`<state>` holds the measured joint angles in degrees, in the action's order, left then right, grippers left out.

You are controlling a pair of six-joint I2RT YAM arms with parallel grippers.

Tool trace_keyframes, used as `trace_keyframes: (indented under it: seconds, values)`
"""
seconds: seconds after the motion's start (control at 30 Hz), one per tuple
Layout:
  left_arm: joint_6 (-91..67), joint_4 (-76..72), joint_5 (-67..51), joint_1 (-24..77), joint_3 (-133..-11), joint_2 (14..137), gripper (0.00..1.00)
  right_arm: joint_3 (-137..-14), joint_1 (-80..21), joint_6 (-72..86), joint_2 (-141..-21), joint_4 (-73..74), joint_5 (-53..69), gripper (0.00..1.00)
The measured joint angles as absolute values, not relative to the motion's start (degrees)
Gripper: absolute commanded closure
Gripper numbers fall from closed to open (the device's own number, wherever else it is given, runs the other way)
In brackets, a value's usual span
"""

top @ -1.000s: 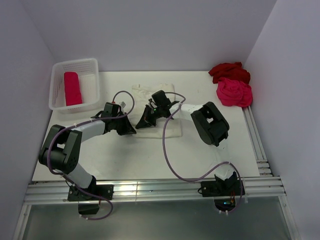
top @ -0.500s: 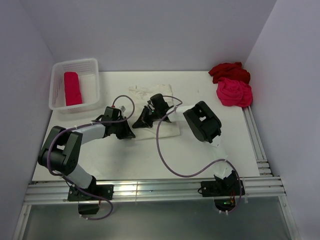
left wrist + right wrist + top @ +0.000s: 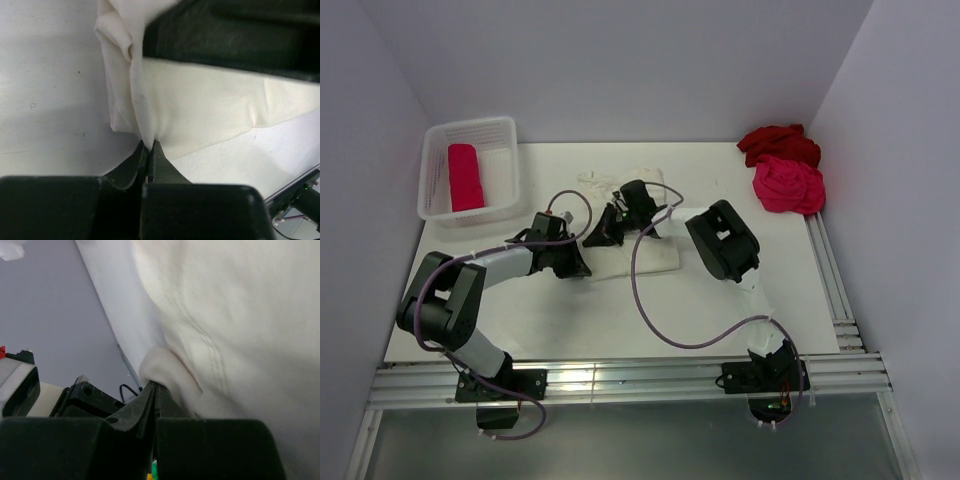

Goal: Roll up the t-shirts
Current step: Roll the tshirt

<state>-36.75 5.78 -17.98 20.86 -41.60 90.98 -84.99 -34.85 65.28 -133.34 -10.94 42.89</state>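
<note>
The cream-white t-shirt point(image 3: 645, 255) lies folded in the middle of the table. My left gripper point(image 3: 582, 268) is shut on its near left edge, and the cloth point(image 3: 200, 105) is pinched between the jaws in the left wrist view. My right gripper point(image 3: 598, 236) is shut on a fold of the same shirt point(image 3: 225, 315) at its left side, further back. A rolled pink-red t-shirt point(image 3: 464, 176) lies in the white basket point(image 3: 505, 130). A dark red t-shirt point(image 3: 778, 142) and a pink-red t-shirt point(image 3: 788, 186) lie bunched at the back right.
The white basket stands at the back left corner. Purple cables loop over the table from both arms. Grey walls close in the left, back and right. A metal rail point(image 3: 620, 380) runs along the near edge.
The right gripper has moved slightly left and back, and the left one has barely moved, with the cream-white shirt's edge in them. The right arm's elbow has swung left. The shirt's left part has bunched up under them.
</note>
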Motion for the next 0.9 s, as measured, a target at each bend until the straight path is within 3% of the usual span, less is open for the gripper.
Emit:
trace_keyframes:
  seconds: [0.37, 0.47, 0.67, 0.73, 0.77, 0.9]
  values:
    - [-34.2, 15.0, -15.4, 21.8, -46.1, 91.8, 1.0, -90.2, -28.7, 49.2, -131.0, 3.1, 42.9, 0.92]
    - [-33.6, 16.4, -15.4, 21.8, -47.0, 92.4, 1.0, -89.0, -26.9, 47.3, -128.4, 5.3, 43.2, 0.85]
    - [-32.9, 17.4, -15.9, 21.8, -47.9, 92.9, 1.0, -81.9, -23.2, 43.9, -115.3, 10.2, 42.8, 0.47]
    - [-32.6, 17.5, -16.3, 21.8, -47.9, 92.9, 1.0, -78.1, -21.6, 42.0, -109.0, 12.9, 42.6, 0.45]
    - [-32.5, 17.7, -16.6, 21.8, -47.9, 92.9, 1.0, -76.6, -20.8, 41.2, -106.6, 14.3, 42.4, 0.33]
    - [-32.3, 18.3, -18.2, 21.8, -47.9, 92.9, 1.0, -68.6, -17.0, 37.6, -98.1, 18.5, 41.1, 0.32]
